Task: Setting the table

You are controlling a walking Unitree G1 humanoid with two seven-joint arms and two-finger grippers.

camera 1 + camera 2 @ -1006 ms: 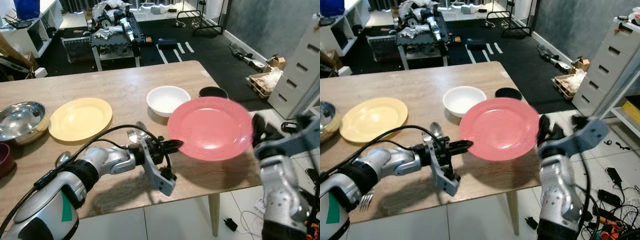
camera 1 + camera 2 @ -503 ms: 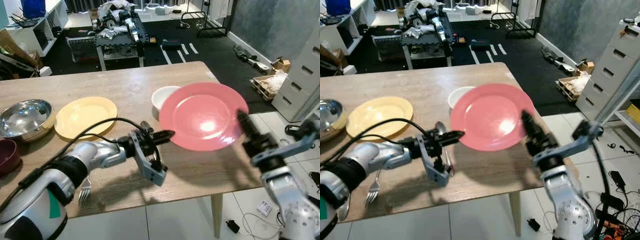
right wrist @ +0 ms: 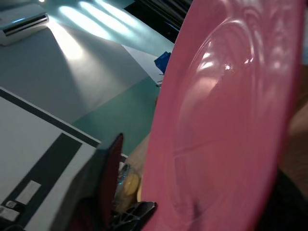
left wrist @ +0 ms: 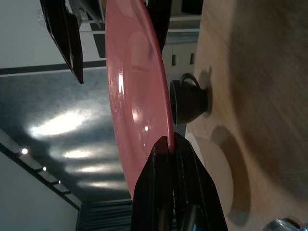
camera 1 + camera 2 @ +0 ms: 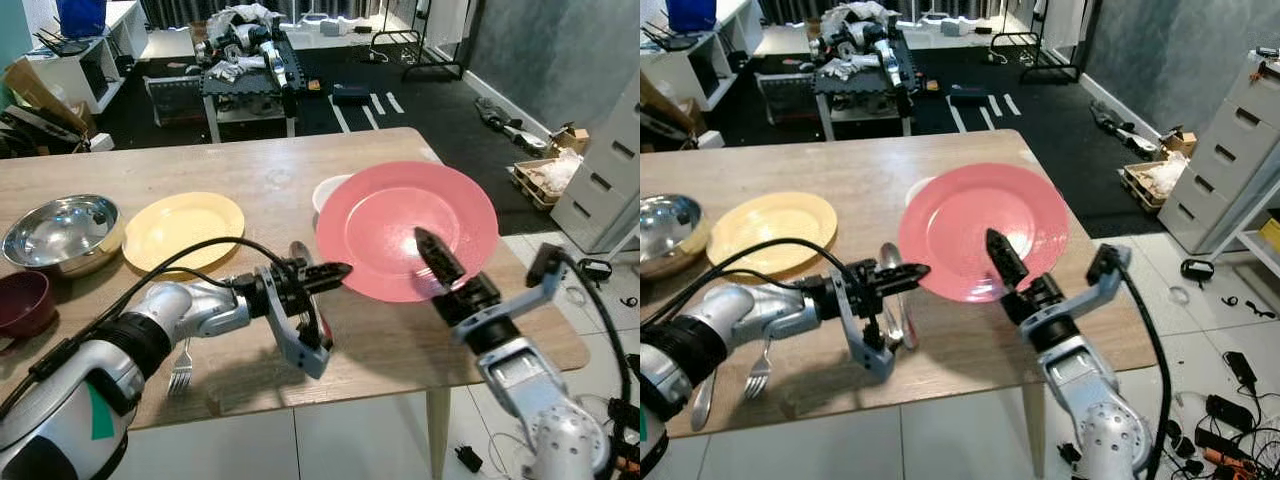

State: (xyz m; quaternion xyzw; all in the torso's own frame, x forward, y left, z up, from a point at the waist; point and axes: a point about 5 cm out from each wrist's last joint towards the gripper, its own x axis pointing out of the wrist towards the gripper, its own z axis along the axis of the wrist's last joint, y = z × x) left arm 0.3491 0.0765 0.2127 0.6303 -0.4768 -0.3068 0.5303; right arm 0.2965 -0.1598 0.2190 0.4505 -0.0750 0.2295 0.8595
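Wooden table (image 5: 250,170) fills the foreground, with a cluttered workshop floor beyond its far edge. Over the near edge, the left gripper (image 5: 335,272) has its two black fingers pinched flat on the rim of the pink plate (image 5: 400,225); the left wrist view shows them closed tight with the rim wedged between, so this arm carries the plate's weight. The plate hangs raised and tilted above the table's right end, likely because an edge grip alone cannot keep it level. The right gripper (image 5: 432,258) reaches in from the near-right corner, one long finger lying across the plate's face; its fingers look spread, with the rim between them but not yet clamped, probably to steady or take over the plate.

Under the plate's far side, a white bowl (image 5: 326,189) and a dark cup (image 4: 188,99) stand on the table. Below the left gripper lie a spoon (image 5: 889,262) and a fork (image 5: 182,366) along the near edge. Toward the left end sit a yellow plate (image 5: 182,229), a steel bowl (image 5: 62,232) and a dark red mug (image 5: 22,302).
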